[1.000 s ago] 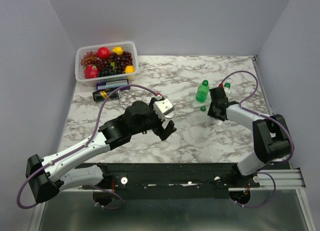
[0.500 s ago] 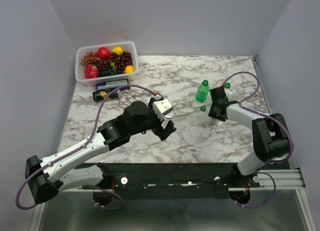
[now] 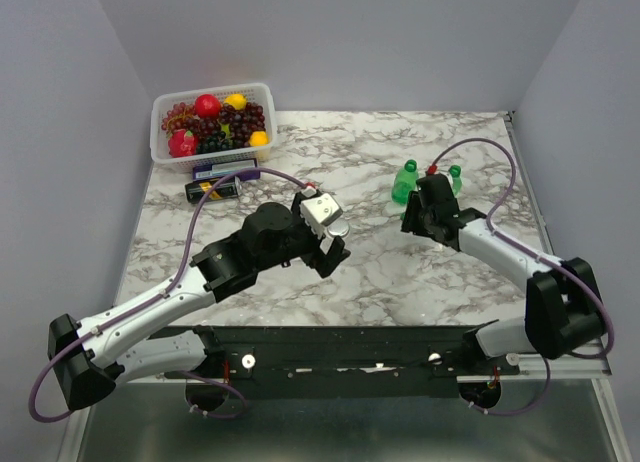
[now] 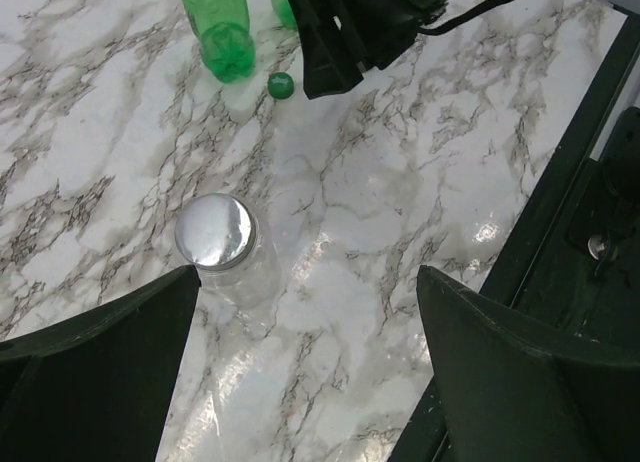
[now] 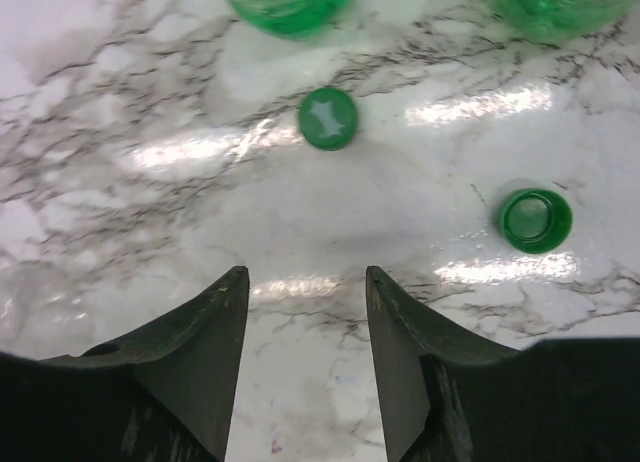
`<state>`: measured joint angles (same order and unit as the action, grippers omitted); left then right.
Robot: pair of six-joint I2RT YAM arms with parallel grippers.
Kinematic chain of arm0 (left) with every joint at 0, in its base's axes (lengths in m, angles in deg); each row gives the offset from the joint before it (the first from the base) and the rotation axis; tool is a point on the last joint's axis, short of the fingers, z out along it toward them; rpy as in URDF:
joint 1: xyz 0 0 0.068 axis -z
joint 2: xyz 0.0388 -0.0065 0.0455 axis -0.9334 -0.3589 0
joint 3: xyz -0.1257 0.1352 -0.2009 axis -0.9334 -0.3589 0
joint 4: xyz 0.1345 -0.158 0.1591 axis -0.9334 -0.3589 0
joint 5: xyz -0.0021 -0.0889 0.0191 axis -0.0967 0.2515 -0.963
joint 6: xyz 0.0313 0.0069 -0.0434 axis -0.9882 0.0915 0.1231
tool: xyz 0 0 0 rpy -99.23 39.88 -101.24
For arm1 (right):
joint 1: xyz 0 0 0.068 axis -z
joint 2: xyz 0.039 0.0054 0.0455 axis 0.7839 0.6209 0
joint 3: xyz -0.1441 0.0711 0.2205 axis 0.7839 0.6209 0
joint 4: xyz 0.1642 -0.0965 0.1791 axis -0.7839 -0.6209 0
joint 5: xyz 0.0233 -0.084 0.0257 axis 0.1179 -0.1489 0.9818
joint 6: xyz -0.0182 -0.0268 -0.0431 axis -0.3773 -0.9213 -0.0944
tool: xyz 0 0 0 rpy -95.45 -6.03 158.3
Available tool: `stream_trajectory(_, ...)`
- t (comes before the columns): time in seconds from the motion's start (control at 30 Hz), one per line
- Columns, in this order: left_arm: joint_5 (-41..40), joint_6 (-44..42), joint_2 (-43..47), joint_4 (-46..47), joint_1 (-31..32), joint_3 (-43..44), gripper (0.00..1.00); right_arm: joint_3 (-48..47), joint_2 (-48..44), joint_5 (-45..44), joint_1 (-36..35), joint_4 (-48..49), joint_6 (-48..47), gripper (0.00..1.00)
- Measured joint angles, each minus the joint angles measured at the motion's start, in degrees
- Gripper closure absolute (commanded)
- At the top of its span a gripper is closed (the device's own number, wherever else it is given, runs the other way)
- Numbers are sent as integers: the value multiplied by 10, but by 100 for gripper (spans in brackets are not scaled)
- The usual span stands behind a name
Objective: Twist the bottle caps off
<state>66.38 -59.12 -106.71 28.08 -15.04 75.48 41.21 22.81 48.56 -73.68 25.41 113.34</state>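
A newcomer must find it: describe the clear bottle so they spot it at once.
On the marble table, find the left gripper near the middle, away from the green bottles further right. The clear bottle stands at the mouth of its open jaws. Unlike the green ones, it is colourless with a wide silvery cap.

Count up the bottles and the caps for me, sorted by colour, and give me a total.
Green bottles: 2
Clear bottle: 1
Green caps, both off and lying loose: 2
Silver cap, on its bottle: 1
Total: 6
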Motion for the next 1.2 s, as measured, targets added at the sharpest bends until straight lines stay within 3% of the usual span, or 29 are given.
stream_trajectory(0.13,-7,15,0,0,-27,0,1,13,-84,34,-20,2,-7,28)
stream_trajectory(0.27,-13,33,2,0,-72,0,1,21,-148,66,-50,4,-8,25)
stream_trajectory(0.37,-31,38,8,0,-92,0,1,3,-156,76,-113,2,-8,23)
stream_trajectory(0.57,-75,33,36,0,-94,0,1,-139,-57,54,-231,-16,-19,18)
stream_trajectory(0.77,-105,28,53,0,-94,0,1,-284,84,-35,-285,-84,-30,16)
stream_trajectory(0.93,-117,28,54,0,-94,-2,1,-298,127,-85,-297,-140,-24,15)
stream_trajectory(1.2,-120,28,56,0,-94,-2,1,-284,129,-86,-297,-148,-22,16)
